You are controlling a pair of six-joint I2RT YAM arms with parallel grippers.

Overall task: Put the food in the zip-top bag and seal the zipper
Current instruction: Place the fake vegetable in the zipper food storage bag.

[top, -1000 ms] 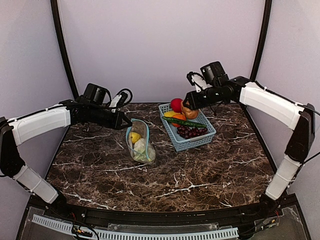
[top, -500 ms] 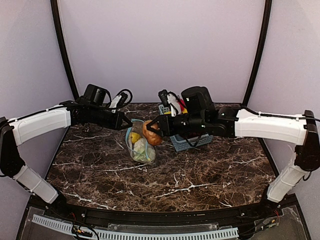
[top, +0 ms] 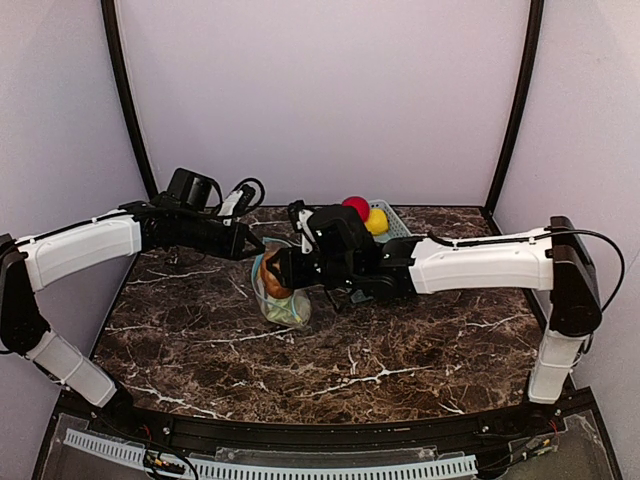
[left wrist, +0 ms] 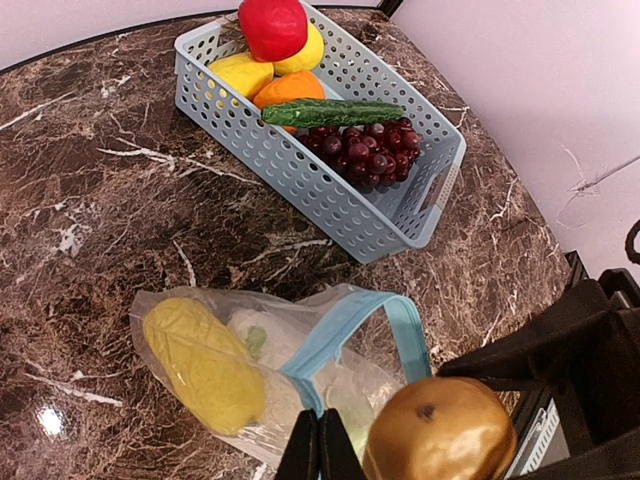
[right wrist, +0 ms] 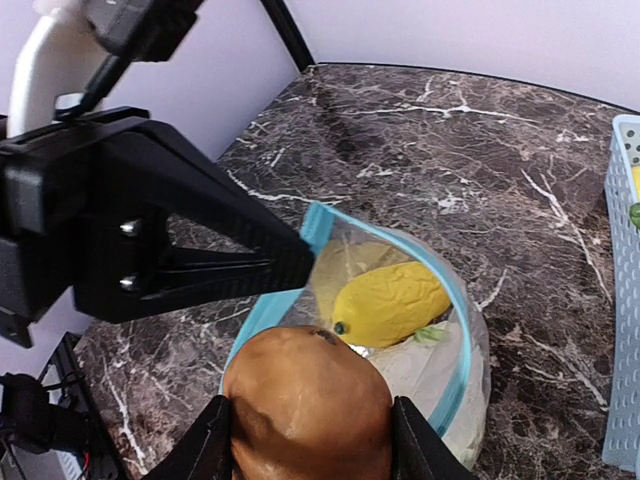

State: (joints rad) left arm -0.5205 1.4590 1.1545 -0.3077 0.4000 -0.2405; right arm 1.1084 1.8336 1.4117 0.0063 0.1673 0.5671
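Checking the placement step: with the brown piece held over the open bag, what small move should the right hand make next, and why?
Probably lower the right hand a little so the brown piece passes the zipper before letting go. It hangs just above the mouth of the zip-top bag, which the left hand pinches open by its blue rim.

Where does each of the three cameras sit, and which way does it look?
Top: fixed above and behind the arms, facing down on the table; the left arm and right arm show.
Left wrist: on the left arm, looking down past its shut left fingers at bag and basket.
Right wrist: on the right arm, looking down into the bag; right fingers flank the brown food.
Shared: both wrist views show bag and brown food.
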